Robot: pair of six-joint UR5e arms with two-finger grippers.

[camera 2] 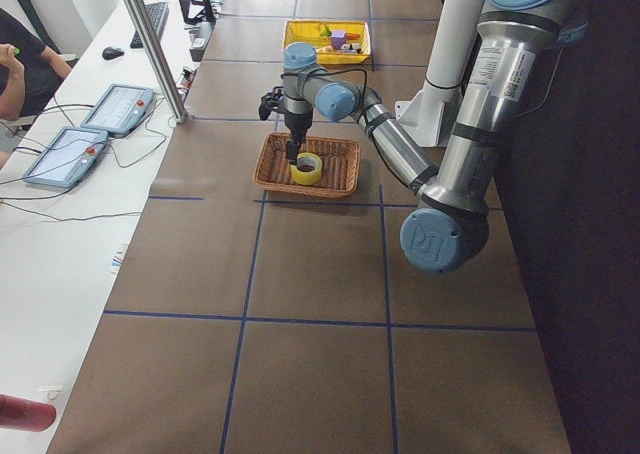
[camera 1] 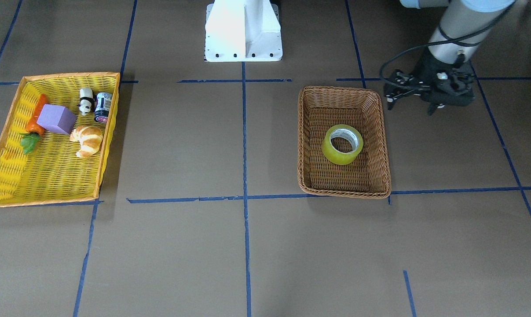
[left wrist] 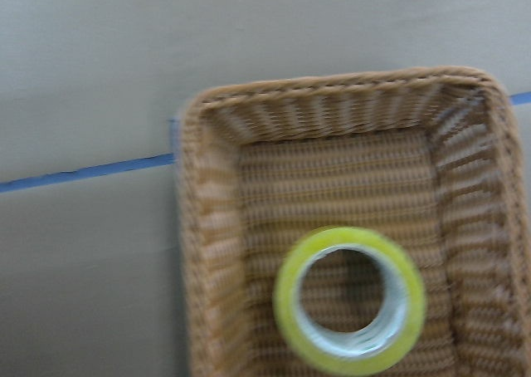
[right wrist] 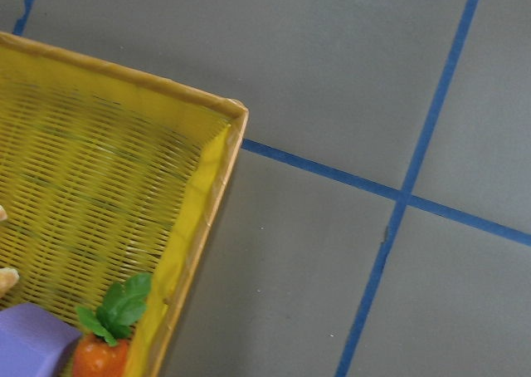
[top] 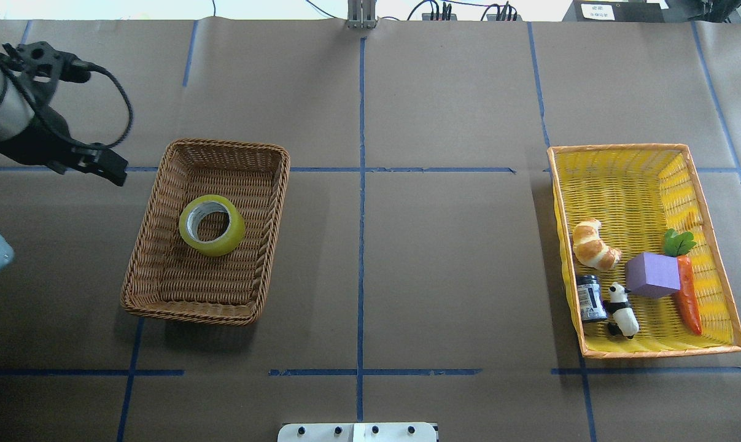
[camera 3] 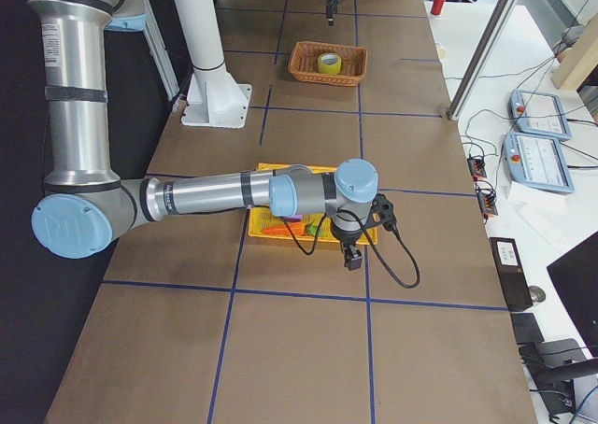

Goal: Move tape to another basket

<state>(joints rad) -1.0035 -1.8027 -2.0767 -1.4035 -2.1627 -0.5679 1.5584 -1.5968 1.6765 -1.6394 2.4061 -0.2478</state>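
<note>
Front view: the tape (camera 1: 342,144) lies flat mid-floor in the basket (camera 1: 382,141), apart from every wall. The left gripper (camera 1: 409,107) hangs spread, holding nothing, off a rim corner. Overhead: a wide stretch of table (top: 438,245) separates the basket from the yellow tray (top: 616,147). Right side: the right gripper (camera 3: 353,254) seems to be over the tray's edge; I cannot tell its grip.
</note>
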